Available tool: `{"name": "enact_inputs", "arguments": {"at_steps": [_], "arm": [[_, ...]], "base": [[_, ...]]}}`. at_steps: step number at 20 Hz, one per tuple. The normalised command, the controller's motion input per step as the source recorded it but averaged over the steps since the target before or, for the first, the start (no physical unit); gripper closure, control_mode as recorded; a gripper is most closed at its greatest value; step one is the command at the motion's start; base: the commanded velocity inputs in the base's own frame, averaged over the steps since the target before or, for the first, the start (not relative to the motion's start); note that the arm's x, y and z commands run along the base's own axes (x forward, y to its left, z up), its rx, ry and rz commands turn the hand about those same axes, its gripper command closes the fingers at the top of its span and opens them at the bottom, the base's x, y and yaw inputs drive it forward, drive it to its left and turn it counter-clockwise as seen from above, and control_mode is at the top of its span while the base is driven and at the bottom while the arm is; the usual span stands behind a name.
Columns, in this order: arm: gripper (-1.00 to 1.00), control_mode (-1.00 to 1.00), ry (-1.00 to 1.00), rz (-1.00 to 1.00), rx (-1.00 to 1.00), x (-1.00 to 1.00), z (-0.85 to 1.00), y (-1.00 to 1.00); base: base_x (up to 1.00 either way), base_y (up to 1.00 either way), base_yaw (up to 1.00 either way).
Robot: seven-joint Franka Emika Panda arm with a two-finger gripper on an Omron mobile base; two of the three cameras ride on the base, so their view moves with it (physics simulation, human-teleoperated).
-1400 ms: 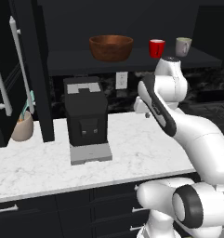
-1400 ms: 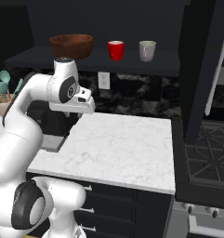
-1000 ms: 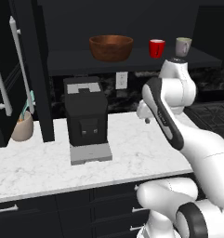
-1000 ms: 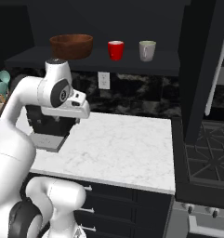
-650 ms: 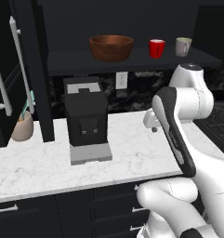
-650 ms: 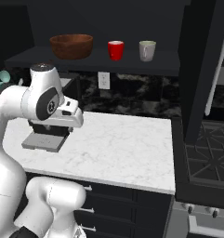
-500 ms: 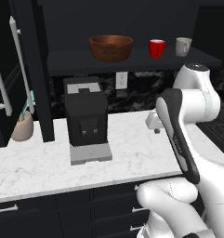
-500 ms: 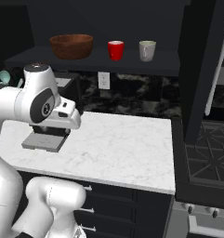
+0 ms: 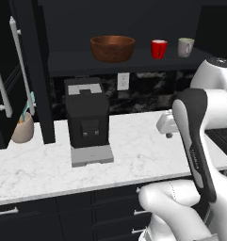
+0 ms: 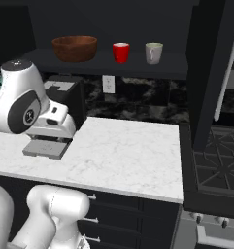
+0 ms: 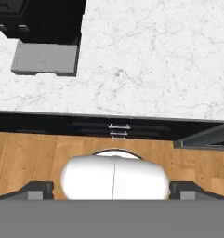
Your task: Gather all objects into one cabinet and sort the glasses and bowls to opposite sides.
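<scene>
The brown wooden bowl point(image 9: 112, 47) point(image 10: 75, 47) stands at the left of the black cabinet's shelf board point(image 9: 72, 60) point(image 10: 179, 71). To its right stand a red cup point(image 9: 158, 49) point(image 10: 121, 52) and an off-white mug point(image 9: 185, 46) point(image 10: 154, 52), close together and upright. My arm is folded, with the white hand over the marble counter's front edge. In the hand view my gripper point(image 11: 111, 189) points straight down at the counter edge and the wooden floor. Its fingertips point(image 11: 36, 188) stand wide apart, open, with nothing between them.
A black coffee machine point(image 9: 86, 117) point(image 11: 39, 18) with a grey drip tray sits on the white marble counter point(image 9: 133, 150) point(image 10: 128, 155). A tan crock point(image 9: 23, 129) stands at far left by a tall black unit with a long handle point(image 9: 20, 61). A stove point(image 10: 220, 165) lies to the right.
My arm has swung back from the shelf and folded. The hand has drawn back toward my base and is still well above the counter. Bowl, cup and mug have not moved.
</scene>
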Motion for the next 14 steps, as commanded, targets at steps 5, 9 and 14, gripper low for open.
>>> {"name": "enact_inputs", "arguments": {"at_steps": [5, 9, 14], "arm": [[-1.00, -1.00, 0.00, 0.00, 0.00, -0.42, 0.24, -0.01], [-1.00, -1.00, 0.00, 0.00, 0.00, -0.48, 0.02, -0.05], [-1.00, -1.00, 0.00, 0.00, 0.00, -0.25, 0.00, 0.00]], "base": [[0.00, 0.00, 0.00], [0.00, 0.00, 0.00], [0.00, 0.00, 0.00]]}}
